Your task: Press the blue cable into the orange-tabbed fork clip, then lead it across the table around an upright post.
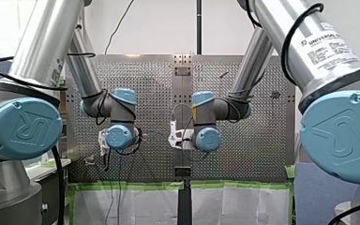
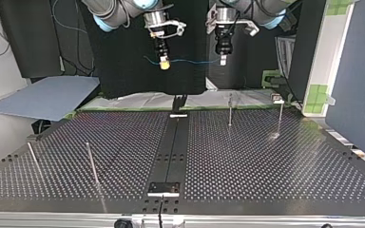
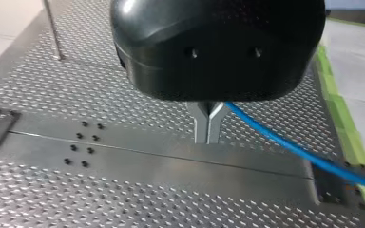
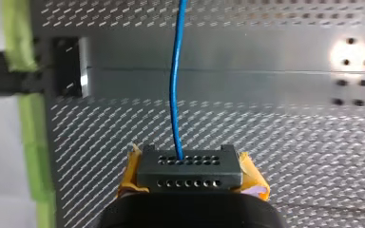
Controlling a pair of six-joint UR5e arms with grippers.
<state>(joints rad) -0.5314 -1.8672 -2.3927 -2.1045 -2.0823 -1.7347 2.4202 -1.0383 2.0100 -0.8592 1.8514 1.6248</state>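
The cable (image 2: 190, 61) looks thin, light and floppy. My left end effector (image 3: 208, 126) and right end effector (image 4: 189, 165) each clench it, with a short span stretched between them above the surface (image 2: 247, 156). I judge grips close together steer it best.

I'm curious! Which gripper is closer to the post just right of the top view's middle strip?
Left. My left gripper hangs high on the post's side of the middle strip; my right gripper, sharing the blue cable, across it.

Front and top views face across the table (image 2: 266, 161); wrist views sit close above.
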